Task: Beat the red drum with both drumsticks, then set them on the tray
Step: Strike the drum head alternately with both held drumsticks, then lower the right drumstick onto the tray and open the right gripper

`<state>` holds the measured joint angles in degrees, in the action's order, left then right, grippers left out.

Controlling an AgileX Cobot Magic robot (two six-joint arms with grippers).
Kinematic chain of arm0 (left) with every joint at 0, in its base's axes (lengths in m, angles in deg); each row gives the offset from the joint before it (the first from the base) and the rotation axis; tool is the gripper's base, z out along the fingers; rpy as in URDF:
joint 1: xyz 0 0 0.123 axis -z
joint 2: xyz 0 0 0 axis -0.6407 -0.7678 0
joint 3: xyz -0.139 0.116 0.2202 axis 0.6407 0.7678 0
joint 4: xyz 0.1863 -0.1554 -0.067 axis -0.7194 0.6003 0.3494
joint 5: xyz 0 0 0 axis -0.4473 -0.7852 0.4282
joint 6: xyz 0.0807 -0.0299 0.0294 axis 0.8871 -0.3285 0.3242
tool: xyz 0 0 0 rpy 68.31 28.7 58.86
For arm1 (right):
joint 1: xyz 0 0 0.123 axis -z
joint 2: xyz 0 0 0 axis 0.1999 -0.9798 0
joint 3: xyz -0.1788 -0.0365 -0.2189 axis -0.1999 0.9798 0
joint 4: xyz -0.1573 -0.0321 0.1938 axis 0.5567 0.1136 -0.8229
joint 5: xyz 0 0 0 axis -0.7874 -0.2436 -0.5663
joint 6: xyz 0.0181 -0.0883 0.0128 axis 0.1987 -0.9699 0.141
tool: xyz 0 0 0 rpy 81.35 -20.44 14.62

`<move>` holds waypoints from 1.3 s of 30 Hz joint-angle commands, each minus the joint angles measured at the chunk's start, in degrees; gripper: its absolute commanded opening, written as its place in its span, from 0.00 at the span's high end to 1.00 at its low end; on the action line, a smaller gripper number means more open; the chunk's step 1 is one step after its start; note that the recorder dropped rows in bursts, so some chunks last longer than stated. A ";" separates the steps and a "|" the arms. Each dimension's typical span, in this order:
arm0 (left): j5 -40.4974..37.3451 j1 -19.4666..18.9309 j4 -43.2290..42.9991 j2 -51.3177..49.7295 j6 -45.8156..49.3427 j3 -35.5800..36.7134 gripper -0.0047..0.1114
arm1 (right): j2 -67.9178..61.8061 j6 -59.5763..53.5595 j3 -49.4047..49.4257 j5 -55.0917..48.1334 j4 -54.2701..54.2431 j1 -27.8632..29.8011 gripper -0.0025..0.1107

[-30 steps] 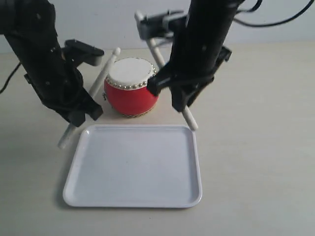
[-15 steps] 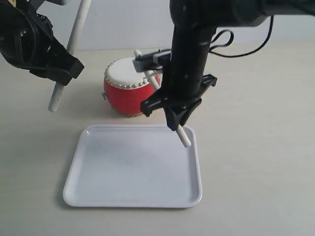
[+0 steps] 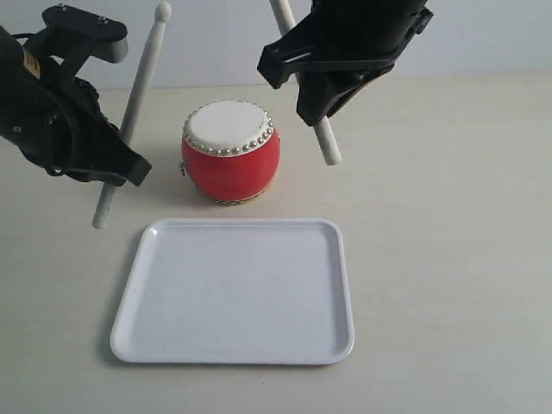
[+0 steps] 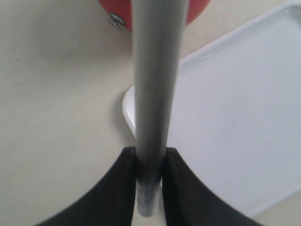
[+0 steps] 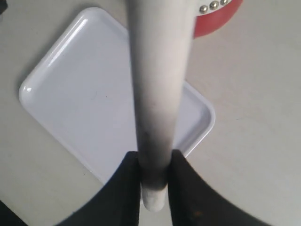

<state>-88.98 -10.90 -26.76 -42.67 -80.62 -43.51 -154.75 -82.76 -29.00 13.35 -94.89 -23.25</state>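
The left gripper (image 4: 149, 159) clamps the left drumstick (image 3: 142, 78), which tilts steeply over the counter (image 3: 448, 259) beside the red drum (image 3: 231, 164). The right gripper (image 5: 154, 160) pinches the right drumstick (image 3: 326, 142), raised on the drum's other side. The drum stands just behind the tray (image 3: 233, 293), apart from both sticks.

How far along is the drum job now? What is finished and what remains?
Done: left gripper clamps the left drumstick, right gripper the right drumstick. In hand: both sticks are raised clear of the red drum. Left: laying both on the tray, which holds neither yet.
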 commanded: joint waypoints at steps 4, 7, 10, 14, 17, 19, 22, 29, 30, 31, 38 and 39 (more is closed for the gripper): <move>9.89 0.15 0.27 7.42 -0.32 8.53 0.96 | 2.05 -4.38 -0.39 0.05 0.59 0.07 0.98; 15.32 0.15 0.27 13.79 -0.43 13.45 0.96 | 2.05 -6.41 1.09 0.05 0.59 0.07 0.98; 19.63 0.00 0.27 19.19 -1.28 16.87 0.96 | 1.95 -8.54 3.61 0.05 0.59 0.07 0.98; 23.11 -3.52 0.27 26.86 -4.92 21.01 0.96 | -0.29 -12.91 6.11 0.05 0.59 0.07 0.98; 25.04 -6.99 0.27 29.11 -6.28 23.67 0.96 | -4.94 -15.11 5.73 0.05 0.59 0.07 0.98; 27.08 -9.27 0.27 29.66 -6.28 25.38 0.96 | -8.84 -17.00 5.62 0.05 1.84 -1.46 0.98; 28.61 -11.13 0.27 29.69 -6.28 26.68 0.96 | -12.94 -20.21 5.62 3.06 4.31 -4.49 0.98; 28.85 -11.72 0.27 29.69 -6.28 27.06 0.96 | -19.05 -24.76 5.62 5.96 14.55 -10.56 0.98; 28.85 -11.72 0.27 29.69 -6.28 27.06 0.96 | -19.44 -24.76 5.62 5.96 14.90 -10.80 0.98; 28.85 -11.72 0.27 29.69 -6.28 27.19 0.96 | -19.69 -24.76 5.62 5.96 15.17 -10.93 0.98; 28.85 -11.72 0.27 29.69 -6.28 27.19 0.96 | -20.06 -25.56 5.62 8.55 15.72 -10.91 0.98; 28.85 -11.72 0.27 29.69 -6.28 27.19 0.96 | -20.06 -25.90 5.62 8.98 15.72 -10.91 0.98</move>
<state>-61.07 -22.52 -26.76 -13.32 -86.41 -16.64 -174.90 -107.60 -23.22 20.59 -79.72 -34.05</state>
